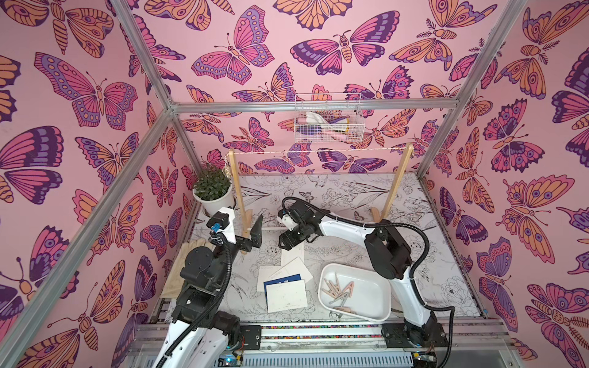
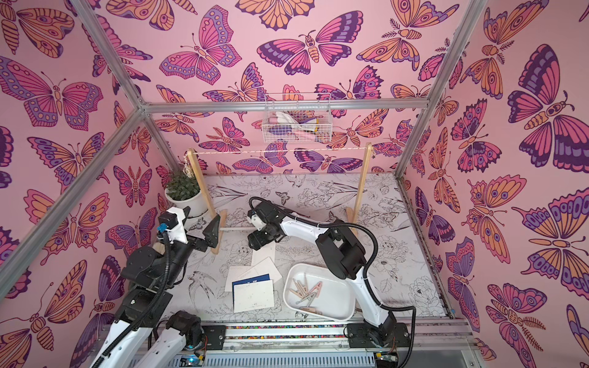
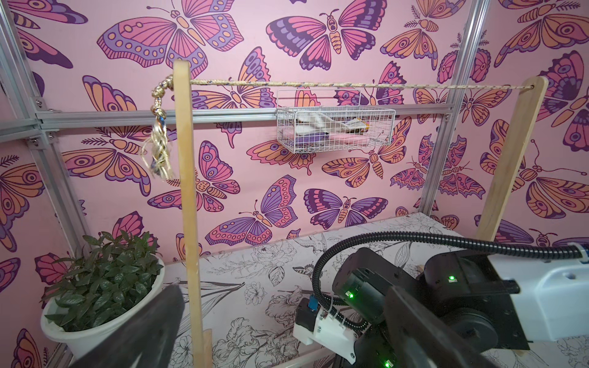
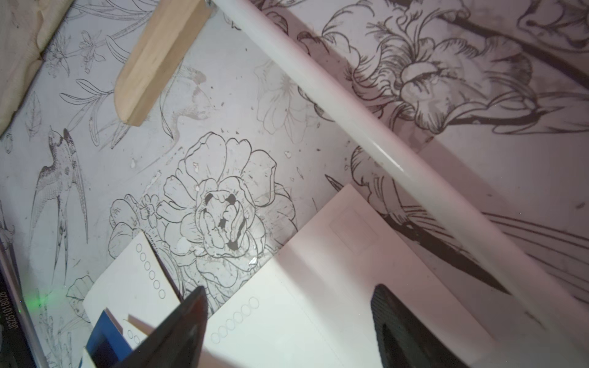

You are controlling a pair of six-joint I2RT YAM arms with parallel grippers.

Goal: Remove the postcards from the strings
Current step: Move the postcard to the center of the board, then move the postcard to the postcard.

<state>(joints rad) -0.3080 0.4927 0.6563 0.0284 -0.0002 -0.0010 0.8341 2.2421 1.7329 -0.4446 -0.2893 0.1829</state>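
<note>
Below twisted strings (image 1: 318,150), thin flat postcards (image 1: 287,296) overlap; left tool (image 3: 283,290), right tool (image 4: 288,288) gape empty

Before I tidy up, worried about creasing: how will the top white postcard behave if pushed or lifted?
The top postcard lies flat on the blue card, so a push would probably slide it. It looks thin, likely light and hard to pinch from above. Its straight edges suggest stiffness.

postcards (image 1: 287,294) on table (image 1: 350,197), left of tray (image 1: 373,298); string (image 1: 318,150) behind, between posts (image 1: 236,184).
</note>
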